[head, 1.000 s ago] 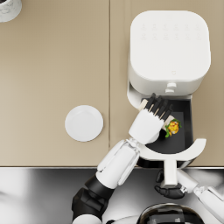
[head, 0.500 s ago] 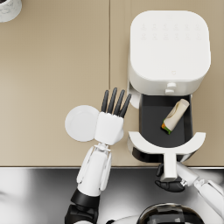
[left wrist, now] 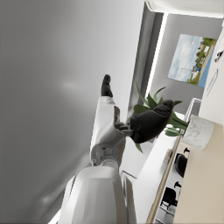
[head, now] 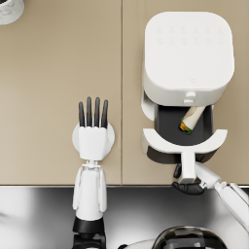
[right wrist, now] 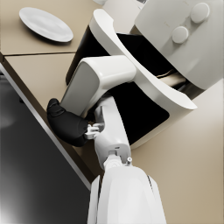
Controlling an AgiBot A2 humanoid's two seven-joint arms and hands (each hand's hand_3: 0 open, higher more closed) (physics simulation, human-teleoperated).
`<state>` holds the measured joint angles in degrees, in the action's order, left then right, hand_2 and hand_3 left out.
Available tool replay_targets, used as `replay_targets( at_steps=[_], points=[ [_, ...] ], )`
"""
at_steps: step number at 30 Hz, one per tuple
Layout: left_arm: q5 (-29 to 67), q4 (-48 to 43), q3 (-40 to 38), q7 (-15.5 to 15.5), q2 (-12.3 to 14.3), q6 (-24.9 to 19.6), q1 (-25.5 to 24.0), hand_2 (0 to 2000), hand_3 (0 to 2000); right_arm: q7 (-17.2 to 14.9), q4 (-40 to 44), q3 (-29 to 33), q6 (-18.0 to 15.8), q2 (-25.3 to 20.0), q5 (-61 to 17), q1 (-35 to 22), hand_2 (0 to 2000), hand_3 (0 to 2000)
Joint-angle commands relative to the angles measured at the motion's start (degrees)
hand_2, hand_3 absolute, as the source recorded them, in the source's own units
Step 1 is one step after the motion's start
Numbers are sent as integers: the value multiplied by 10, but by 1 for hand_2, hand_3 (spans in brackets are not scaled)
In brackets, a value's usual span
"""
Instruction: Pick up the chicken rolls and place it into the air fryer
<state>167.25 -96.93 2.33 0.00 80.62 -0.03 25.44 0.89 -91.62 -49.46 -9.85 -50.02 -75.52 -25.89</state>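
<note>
Down at the near edge of the counter, the right hand (head: 187,181) is wrapped around the handle (head: 186,165) of the air fryer's drawer (head: 185,141); the right wrist view shows the dark fingers (right wrist: 65,124) curled under that white handle, gripping it. Over on the other side, the left hand (head: 92,131) hovers flat above the white plate (head: 76,138), fingers (head: 89,112) straight, slightly apart and pointing away from the robot, holding nothing at all. The plate peeks out on either side of the palm and looks bare where it shows. Moving further out, the drawer stands pulled open from the air fryer (head: 187,53), its dark basket exposed, and there is the chicken roll (head: 191,119), lying tilted inside the basket toward the back right, one end nearly under the fryer's white body. Nothing touches it. Beyond that, the fryer's rounded top sits on the tan counter (head: 58,68), and far off in the left corner a pale marbled plant pot is just in shot.
</note>
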Motion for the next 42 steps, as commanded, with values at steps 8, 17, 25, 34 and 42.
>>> replay_targets(
  at_steps=[8, 17, 25, 34, 42],
  points=[
    [0, -11, -74, 0, -3, 0, 1, 0, 0, -2, 131, 0, -26, -188, -9, -136, 2000, 2000],
    [0, -19, -99, 0, -8, 0, 5, 0, 0, 0, 266, -6, -39, -239, -12, -212, 2000, 2000],
    [0, -16, -99, 0, -9, 0, -8, 0, 0, 17, 350, -6, -48, -273, -12, -253, 2000, 2000],
    [0, -20, -91, 0, -11, 0, -15, 0, 0, 23, 385, 66, -47, -315, -12, -238, 2000, 2000],
    [0, -17, -89, 0, -12, 0, -16, 0, 0, 3, 409, 63, -76, -223, -11, -213, 2000, 2000]
  ],
)
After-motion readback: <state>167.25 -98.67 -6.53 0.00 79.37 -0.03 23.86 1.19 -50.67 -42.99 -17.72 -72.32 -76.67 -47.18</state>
